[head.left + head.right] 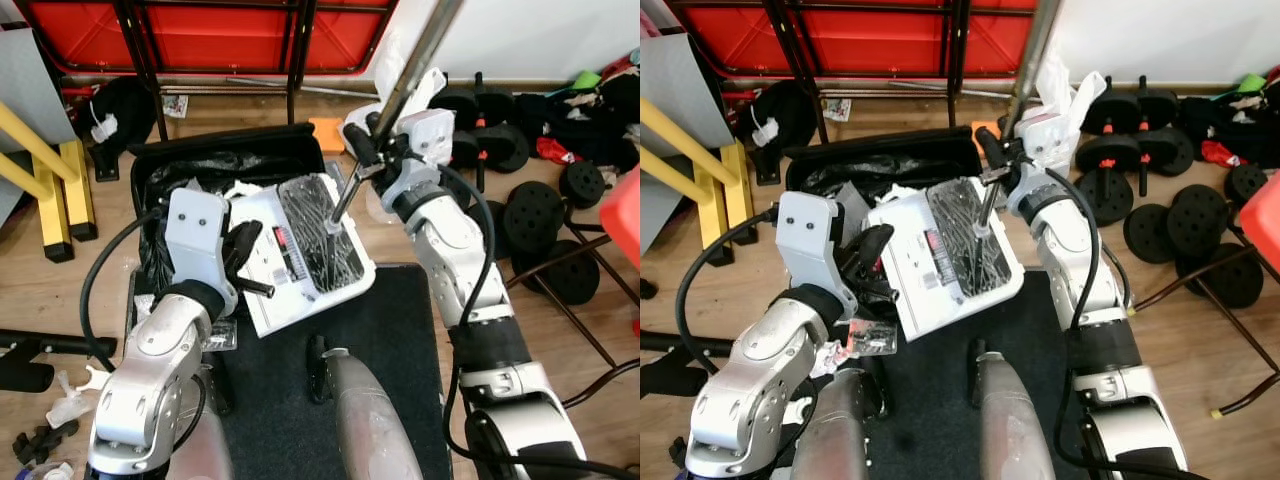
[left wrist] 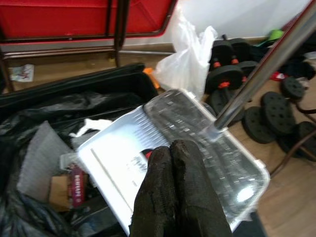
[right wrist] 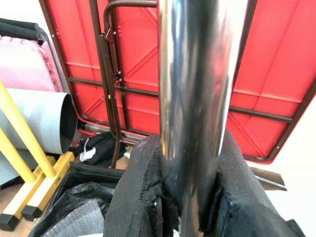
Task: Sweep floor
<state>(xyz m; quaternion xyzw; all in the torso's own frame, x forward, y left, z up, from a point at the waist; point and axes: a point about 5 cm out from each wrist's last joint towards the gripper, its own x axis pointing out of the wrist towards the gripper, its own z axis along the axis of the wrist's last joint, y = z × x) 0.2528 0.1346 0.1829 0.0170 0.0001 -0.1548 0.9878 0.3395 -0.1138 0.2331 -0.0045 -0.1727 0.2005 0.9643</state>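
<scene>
A white dustpan (image 1: 262, 262) is held tilted over the open black-lined bin (image 1: 215, 160), with my left gripper (image 1: 243, 258) shut on nothing above it. In the left wrist view the two black fingers (image 2: 173, 190) are pressed together in front of the dustpan (image 2: 118, 153). The pan has a dark shiny panel. Its shiny metal handle (image 1: 418, 58) rises up and to the right, and my right gripper (image 1: 366, 150) is shut around it. The right wrist view shows the fingers (image 3: 140, 197) clamping the dustpan's handle (image 3: 195, 89). Paper and wrappers (image 2: 64, 173) lie in the bin.
Dumbbells and weight plates (image 1: 540, 215) crowd the floor on the right. A red folded table (image 1: 200, 35) leans at the back and a yellow stand (image 1: 62, 190) is on the left. A black mat (image 1: 400, 370) lies under me. Small litter (image 1: 55, 405) sits at the lower left.
</scene>
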